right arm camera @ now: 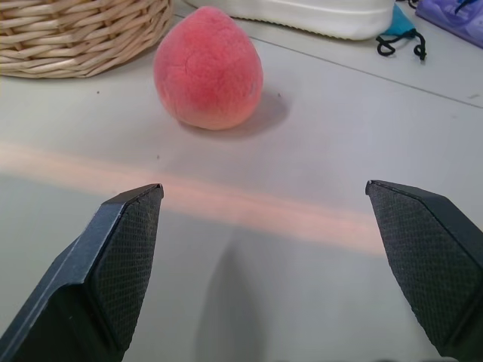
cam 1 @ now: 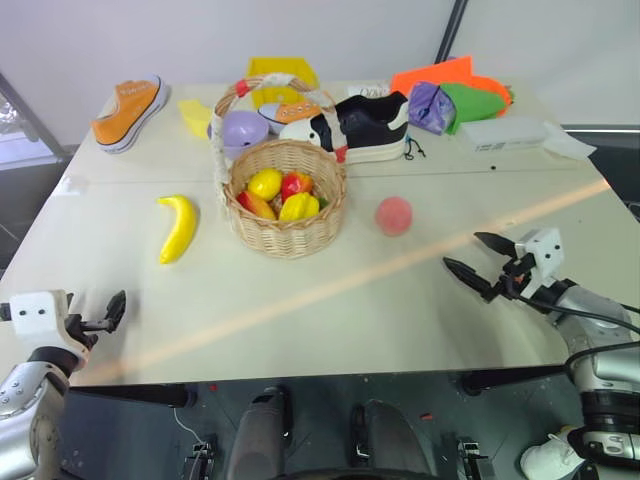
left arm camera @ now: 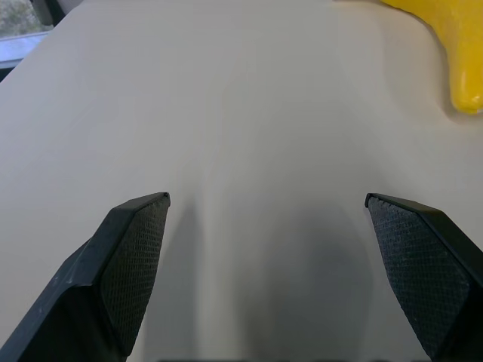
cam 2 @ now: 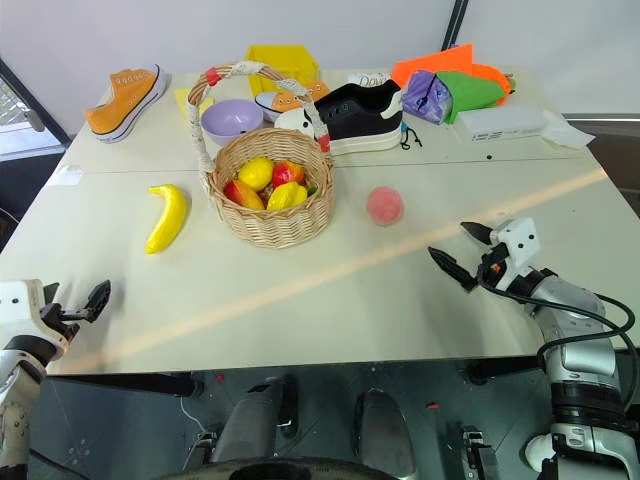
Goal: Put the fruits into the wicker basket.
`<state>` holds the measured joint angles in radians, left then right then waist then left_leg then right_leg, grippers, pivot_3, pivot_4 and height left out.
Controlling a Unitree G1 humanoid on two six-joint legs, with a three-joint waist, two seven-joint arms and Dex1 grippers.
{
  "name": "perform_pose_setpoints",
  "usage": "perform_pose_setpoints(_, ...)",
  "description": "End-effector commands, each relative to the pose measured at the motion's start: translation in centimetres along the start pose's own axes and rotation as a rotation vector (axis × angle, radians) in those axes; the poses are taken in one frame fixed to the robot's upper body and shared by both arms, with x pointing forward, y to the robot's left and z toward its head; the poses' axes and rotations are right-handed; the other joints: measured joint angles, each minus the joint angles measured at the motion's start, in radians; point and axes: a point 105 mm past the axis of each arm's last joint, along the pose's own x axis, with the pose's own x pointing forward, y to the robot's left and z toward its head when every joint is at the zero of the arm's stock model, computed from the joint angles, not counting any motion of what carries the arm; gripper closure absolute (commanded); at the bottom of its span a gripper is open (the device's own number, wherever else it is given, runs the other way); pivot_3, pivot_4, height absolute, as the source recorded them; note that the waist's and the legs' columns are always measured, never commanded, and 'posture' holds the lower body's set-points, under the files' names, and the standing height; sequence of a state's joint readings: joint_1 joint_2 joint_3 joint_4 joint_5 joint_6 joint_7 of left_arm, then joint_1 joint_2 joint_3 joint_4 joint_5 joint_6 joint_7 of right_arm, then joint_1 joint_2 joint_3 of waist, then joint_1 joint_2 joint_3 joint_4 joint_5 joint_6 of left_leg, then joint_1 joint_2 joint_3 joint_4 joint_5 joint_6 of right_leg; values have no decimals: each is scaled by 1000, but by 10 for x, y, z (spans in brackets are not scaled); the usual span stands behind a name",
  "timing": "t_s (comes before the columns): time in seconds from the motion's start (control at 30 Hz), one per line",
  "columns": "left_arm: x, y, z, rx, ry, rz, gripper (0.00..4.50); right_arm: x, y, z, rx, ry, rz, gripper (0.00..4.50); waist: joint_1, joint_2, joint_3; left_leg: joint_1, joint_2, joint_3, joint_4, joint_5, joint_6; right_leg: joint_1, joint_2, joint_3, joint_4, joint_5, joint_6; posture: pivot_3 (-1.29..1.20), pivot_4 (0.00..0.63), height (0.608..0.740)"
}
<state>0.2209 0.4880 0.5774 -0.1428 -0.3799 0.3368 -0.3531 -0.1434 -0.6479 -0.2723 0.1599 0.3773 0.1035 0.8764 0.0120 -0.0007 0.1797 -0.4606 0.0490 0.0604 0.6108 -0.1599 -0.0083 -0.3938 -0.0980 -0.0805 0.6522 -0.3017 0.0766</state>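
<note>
I see the curved yellow toy banana point(cam 1: 179, 227) lying flat on the pale table point(cam 1: 330, 310), just beside the round tan wicker basket point(cam 1: 287, 225) on its left, and the round pinkish-red peach-like ball point(cam 1: 393, 215) resting on the table near the basket's right side; neither sits inside the basket, which already holds several small toy fruits point(cam 1: 278, 194). My left gripper point(cam 1: 108, 312) hovers with its jaws spread wide and empty at the near left table edge, well apart from the banana. My right gripper point(cam 1: 480, 260) is likewise released and empty, its fingers aimed at the peach but not touching it.
</note>
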Motion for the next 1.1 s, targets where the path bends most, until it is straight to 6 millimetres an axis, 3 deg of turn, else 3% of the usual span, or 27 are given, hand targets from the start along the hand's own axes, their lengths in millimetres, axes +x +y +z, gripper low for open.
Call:
perform_pose_setpoints(0.03,-2,4,18,28,-69,18,55,-1,-2,16,-35,-41,-6,0,0,0,0,0,0,0,0,0,0,0,0,0,0,0,0,0,150,740)
perform_pose_setpoints(0.27,1,-2,28,-2,-104,1,55,2,10,27,-56,-52,45,0,1,0,0,0,0,0,0,0,0,0,0,0,-1,0,0,0,150,740)
perform_pose_setpoints(0.47,11,-21,49,5,-144,-62,55,11,65,54,-59,-90,288,0,0,0,0,0,1,0,-1,0,0,0,0,0,-1,0,0,0,150,740)
perform_pose_setpoints(0.53,19,-37,59,53,-138,-104,55,12,93,63,-73,-88,421,0,1,0,0,0,1,0,-1,0,0,0,0,0,-1,0,0,0,150,740)
perform_pose_setpoints(0.77,50,-71,83,97,-110,-183,55,22,149,91,-160,-164,605,0,1,-1,0,-1,0,0,-1,0,1,0,0,0,-3,1,-1,0,150,740)
perform_pose_setpoints(0.97,83,-84,80,114,9,-183,55,28,174,109,-188,-240,663,0,1,-1,0,-2,0,1,-1,1,3,3,2,-1,-2,2,0,0,150,740)
perform_pose_setpoints(1.1,101,-88,79,117,77,-165,55,31,173,111,-199,-252,655,0,2,-3,1,-2,0,1,0,1,3,3,5,-1,-2,4,5,0,150,740)
